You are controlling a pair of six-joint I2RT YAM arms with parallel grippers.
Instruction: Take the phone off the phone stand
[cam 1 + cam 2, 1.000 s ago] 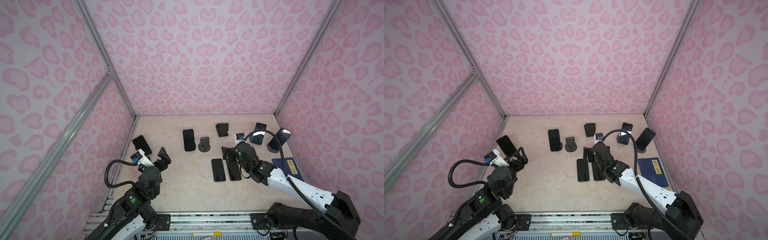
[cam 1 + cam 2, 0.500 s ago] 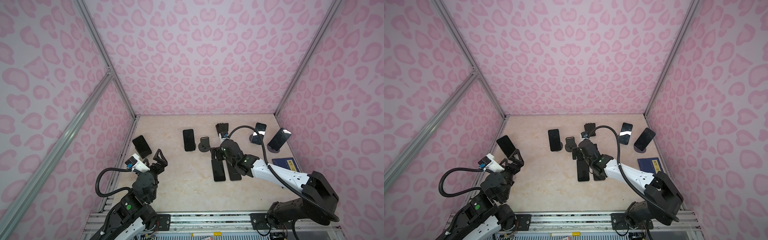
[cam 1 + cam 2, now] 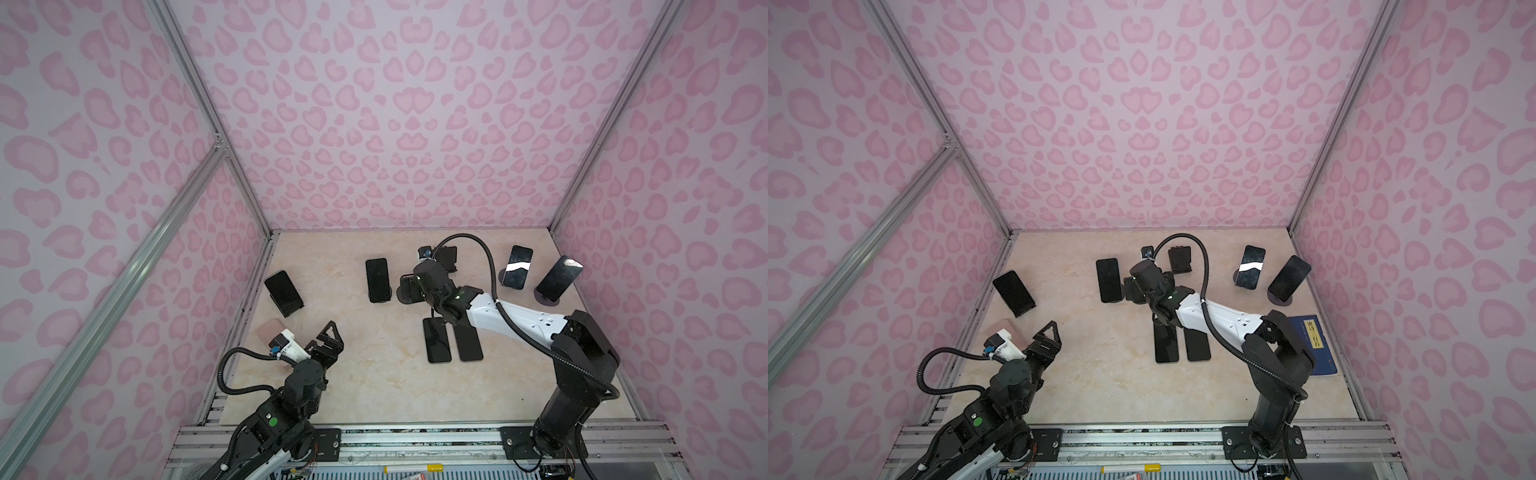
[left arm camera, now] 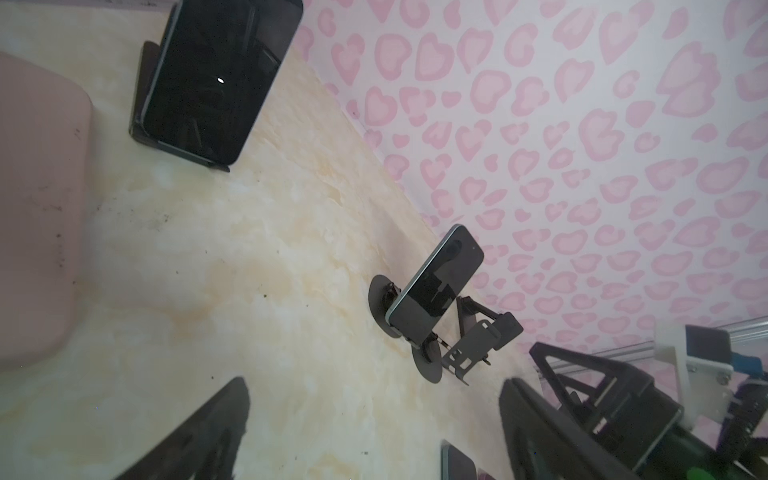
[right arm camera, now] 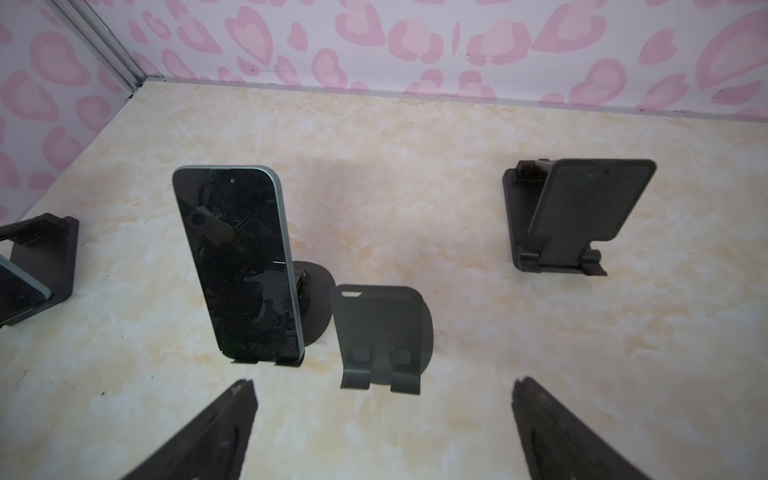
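left gripper [image 4: 374, 382] hovers well above the near-left of the surface [image 3: 374, 386], jaws released wide with nothing between them. phone [image 5: 239, 266] leans back on its round-based phone stand [image 5: 318, 303] mid-surface, just beside an empty stand [image 5: 382, 332]. right gripper [image 5: 384, 381] faces that pair from close by, jaws spread wide, clear of the phone and holding nothing.

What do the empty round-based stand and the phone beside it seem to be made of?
Empty stand: likely thin sheet metal, matte dark grey, bent into two hooks. Phone: glossy glass front, as it mirrors dark shapes; pale green frame, metal or plastic, unclear.
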